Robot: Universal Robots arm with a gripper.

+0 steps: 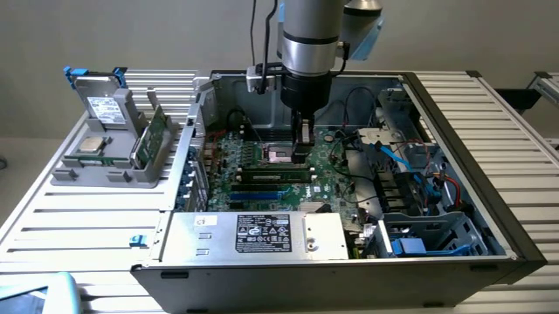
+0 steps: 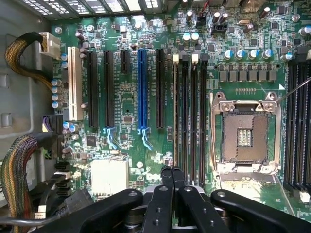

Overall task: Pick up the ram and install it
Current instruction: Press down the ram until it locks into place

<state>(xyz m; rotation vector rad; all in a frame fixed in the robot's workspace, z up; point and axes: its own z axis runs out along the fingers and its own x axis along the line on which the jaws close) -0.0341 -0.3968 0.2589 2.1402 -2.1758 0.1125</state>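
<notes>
Now, fingers (image 2: 172, 175): mine, pressed together, nothing visible between them.
Position: low over the motherboard (image 1: 336, 167), above its memory slots (image 2: 189, 111).
Ram (image 1: 276, 174): seated in a slot.

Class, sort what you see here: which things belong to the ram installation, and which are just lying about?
Belongs to the job:
gripper, shut, over the motherboard
ram
memory slots

Just lying about:
green card in the grey holder
silver processor chip
power supply
empty processor socket
</notes>
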